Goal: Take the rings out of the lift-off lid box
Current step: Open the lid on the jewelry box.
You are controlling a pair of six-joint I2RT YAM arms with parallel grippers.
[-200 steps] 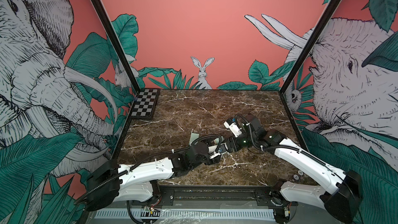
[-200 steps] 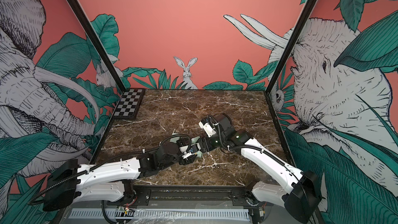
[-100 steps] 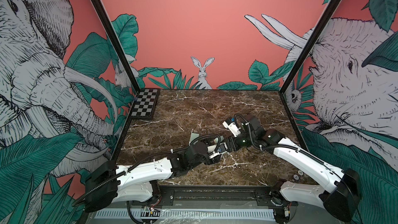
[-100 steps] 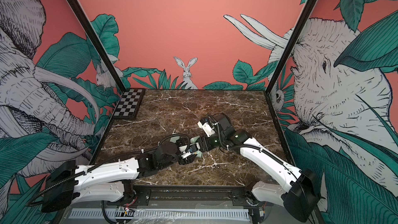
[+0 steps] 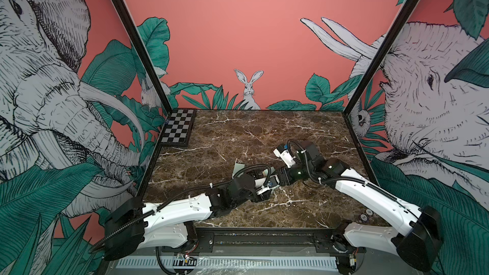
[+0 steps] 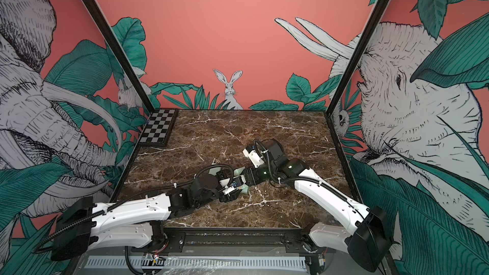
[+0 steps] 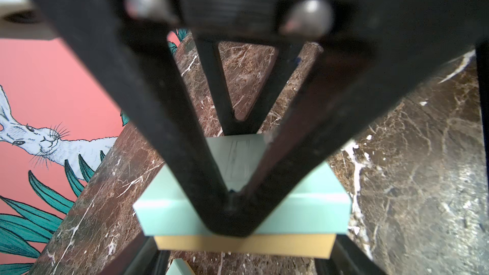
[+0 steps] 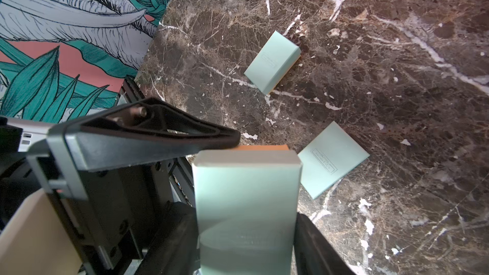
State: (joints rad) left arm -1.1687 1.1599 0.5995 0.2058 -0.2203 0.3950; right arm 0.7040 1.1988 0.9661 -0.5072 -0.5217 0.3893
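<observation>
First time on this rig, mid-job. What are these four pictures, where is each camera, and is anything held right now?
Two white robot arms work over a brown marble table. Both top views look down from above; the other two pictures come from cameras on each arm's wrist. The left hand and right hand meet on one mint-green box, lid on, raised off the marble. The left hand holds one end; the right hand's fingers flank its sides, but whether they grip I cannot tell. On the table lie a closed box and a flatter one, both mint-green. No rings show.
</observation>
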